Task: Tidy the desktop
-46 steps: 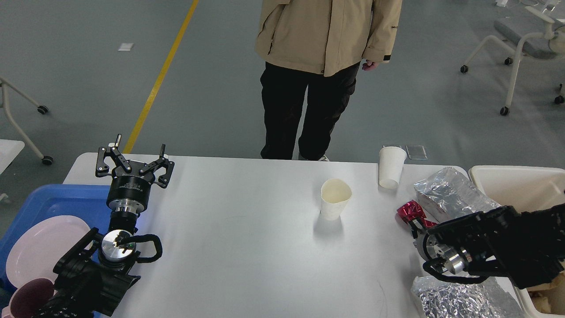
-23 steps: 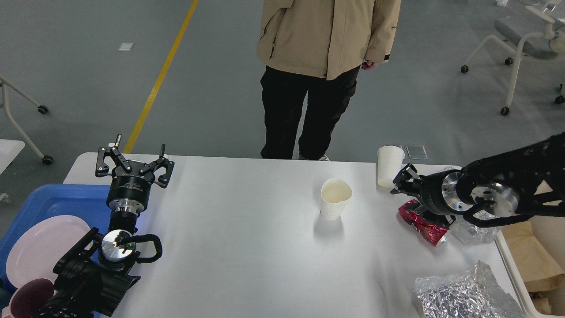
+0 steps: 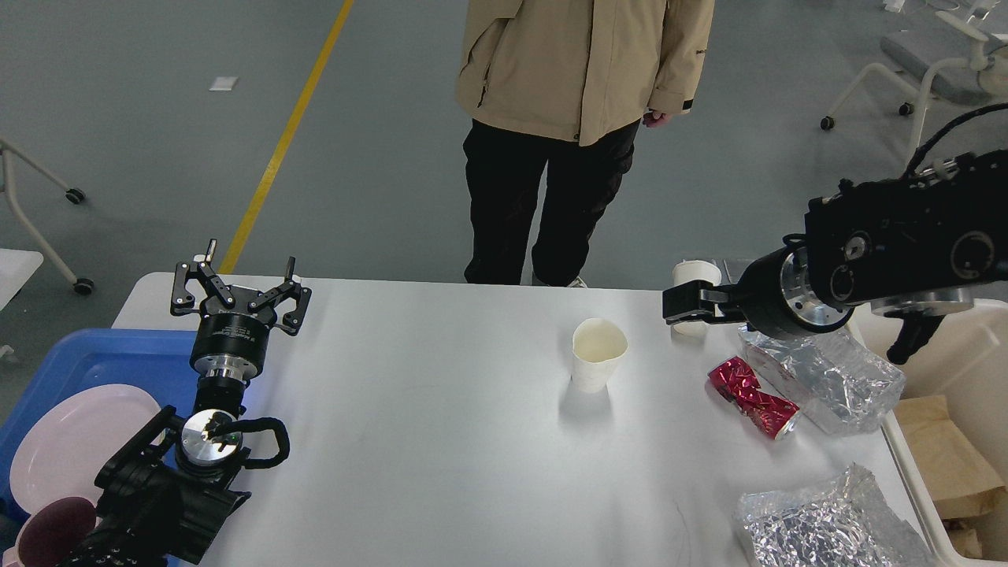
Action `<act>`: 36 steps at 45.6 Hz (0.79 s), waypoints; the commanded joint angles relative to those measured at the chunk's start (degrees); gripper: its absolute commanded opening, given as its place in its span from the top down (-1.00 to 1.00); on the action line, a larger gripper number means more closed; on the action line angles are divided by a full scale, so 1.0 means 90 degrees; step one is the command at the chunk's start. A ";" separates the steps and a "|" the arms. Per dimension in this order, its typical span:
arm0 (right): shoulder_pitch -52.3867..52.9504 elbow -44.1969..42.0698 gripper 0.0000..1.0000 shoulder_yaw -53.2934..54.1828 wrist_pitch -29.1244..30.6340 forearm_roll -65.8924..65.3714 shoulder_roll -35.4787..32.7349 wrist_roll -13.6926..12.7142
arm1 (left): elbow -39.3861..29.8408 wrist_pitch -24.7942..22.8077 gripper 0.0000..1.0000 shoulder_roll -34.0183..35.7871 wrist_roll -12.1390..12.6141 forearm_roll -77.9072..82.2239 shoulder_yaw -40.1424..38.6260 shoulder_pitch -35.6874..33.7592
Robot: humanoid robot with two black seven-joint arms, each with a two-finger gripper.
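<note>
A large smooth white rectangular desktop [image 3: 441, 441] with rounded corners fills the lower part of the head view. Two white paper cups are seen on it: one dented cup [image 3: 598, 353] stands upright near the middle, and a second cup [image 3: 693, 277] stands at the far edge, partly hidden behind the right gripper [image 3: 677, 305]. One crushed red metallic can [image 3: 752, 397] lies on its side right of the middle, just beside a crumpled silver foil bag [image 3: 827, 378]; a second crumpled silver foil bag [image 3: 819, 524] lies at the near right corner, so two foil bags are counted. A cream rectangular bin [image 3: 965, 370] holding brown paper is set at the right edge of the desktop. At the left edge one blue plastic tray [image 3: 102, 354] is seen, holding one pale pink round plate [image 3: 71, 441] and one dark maroon cup [image 3: 51, 535]. The left gripper [image 3: 241, 282] is held level over the far left corner with its two fingers spread apart and nothing between them. The right gripper is seen dark and side-on in front of the far cup; whether its jaws are apart or together cannot be told. One person in a tan jacket and black trousers [image 3: 551, 142] stands beyond the desktop.
</note>
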 commanded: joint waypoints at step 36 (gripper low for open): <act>-0.4619 -0.3848 -1.00 0.2407 -0.1476 0.2951 0.0948 -0.0032 | 0.0000 0.0000 -1.00 0.0000 0.0000 0.0000 0.0000 0.0000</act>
